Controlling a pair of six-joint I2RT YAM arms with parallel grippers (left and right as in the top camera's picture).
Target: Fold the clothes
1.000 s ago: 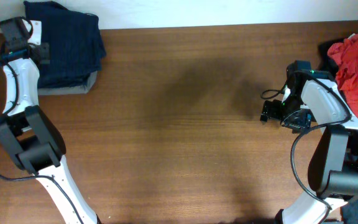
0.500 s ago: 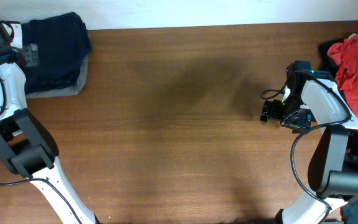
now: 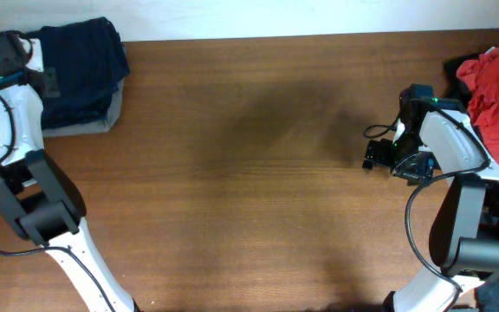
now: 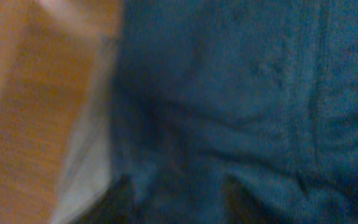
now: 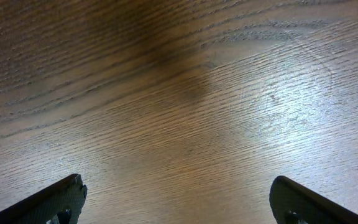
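The clothes show as a folded pair of dark navy trousers (image 3: pixel 81 65) lying on a grey garment (image 3: pixel 111 111) at the table's far left corner. My left gripper (image 3: pixel 48 82) sits at the left edge of that pile. The left wrist view is blurred: navy cloth (image 4: pixel 241 93) fills it, with grey cloth (image 4: pixel 89 174) at its left, and the jaws cannot be made out. My right gripper (image 3: pixel 372 158) hangs open over bare wood at the right, with nothing between its fingertips (image 5: pixel 67 193). A red garment (image 3: pixel 496 87) is heaped at the right edge.
A black garment (image 3: pixel 453 69) lies beside the red one at the far right. The wooden table (image 3: pixel 249 173) runs between the two arms. The far table edge passes just behind the navy pile.
The navy and grey pile has slid a little to the left with the left arm, which then shifted slightly back to the right. The right arm has not moved.
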